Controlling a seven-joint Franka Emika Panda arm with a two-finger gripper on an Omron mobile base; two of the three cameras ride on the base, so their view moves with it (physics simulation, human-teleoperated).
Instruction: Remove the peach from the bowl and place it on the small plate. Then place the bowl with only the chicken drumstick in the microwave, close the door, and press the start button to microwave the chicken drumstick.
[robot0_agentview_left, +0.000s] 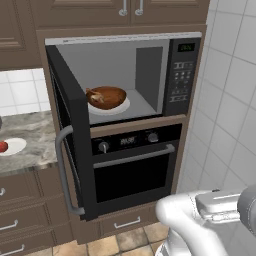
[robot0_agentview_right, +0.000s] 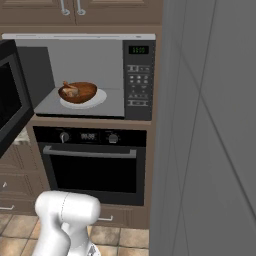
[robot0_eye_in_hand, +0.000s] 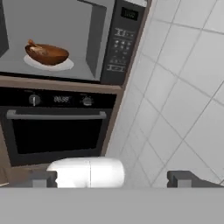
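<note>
Bowl (robot0_agentview_left: 106, 97) with drumstick (robot0_agentview_right: 70, 90): set on microwave (robot0_agentview_right: 85, 75) turntable, door (robot0_agentview_left: 70, 130) swung open. Peach (robot0_agentview_left: 3, 146): on plate (robot0_agentview_left: 14, 146), worktop's (robot0_agentview_left: 30, 135) left edge. Gripper (robot0_eye_in_hand: 118, 178): spread, nothing held.

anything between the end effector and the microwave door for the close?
Nothing visible. The end effector is open and empty, pulled back high, at about microwave height. The door hangs swung out to the left, its handle exposed. The bowl sits fully inside the microwave, clear of the door's path.
</note>
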